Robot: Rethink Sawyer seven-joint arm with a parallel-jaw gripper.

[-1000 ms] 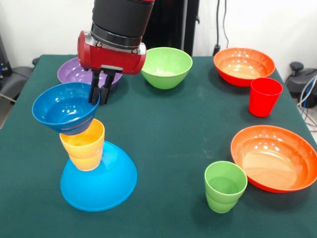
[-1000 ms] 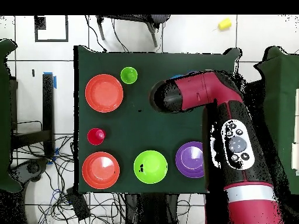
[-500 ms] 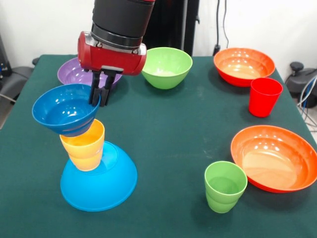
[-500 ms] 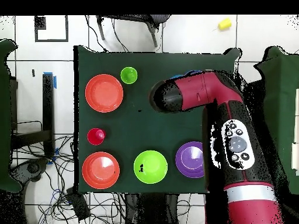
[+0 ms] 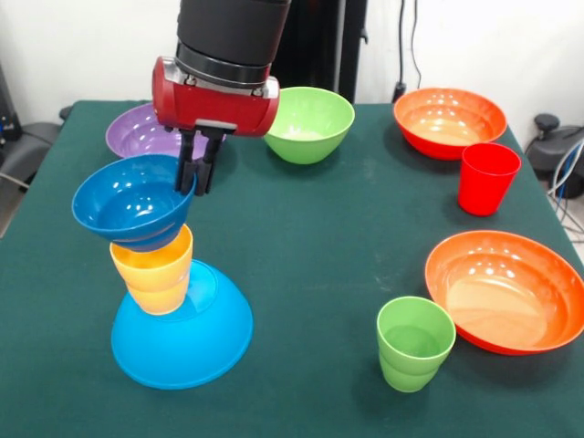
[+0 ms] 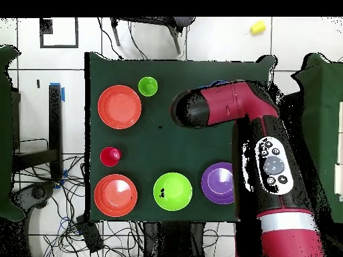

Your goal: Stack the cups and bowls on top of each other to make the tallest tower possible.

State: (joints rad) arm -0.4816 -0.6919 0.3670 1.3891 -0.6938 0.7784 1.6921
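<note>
Green cloth covers the table (image 5: 310,237), and at the left of the front view the tower (image 5: 169,292) stands: a light-blue bowl (image 5: 196,342) upside down as the base, a yellow cup (image 5: 155,269) on it, and a dark-blue bowl (image 5: 132,201) tilted on top. The gripper (image 5: 197,173) comes down from the red arm (image 5: 214,96), its dark fingers (image 5: 188,169) pinched on the right-hand rim of that dark-blue bowl.

Behind it, in the upper left, sits the purple bowl (image 5: 137,135), with the green bowl (image 5: 308,123) just right of the arm. One orange bowl (image 5: 449,120) is at the upper right, and the red cup (image 5: 487,178) stands upright just in front of it. A second orange bowl (image 5: 506,290) lies at the lower right, the green cup (image 5: 415,342) near its left side.

From overhead the arm (image 6: 268,154) covers the tower almost entirely, so only the front view shows the stack and the grip. What overhead does give is the spacing: both orange bowls (image 6: 119,106) down the left, with the red cup (image 6: 110,156) between them.
</note>
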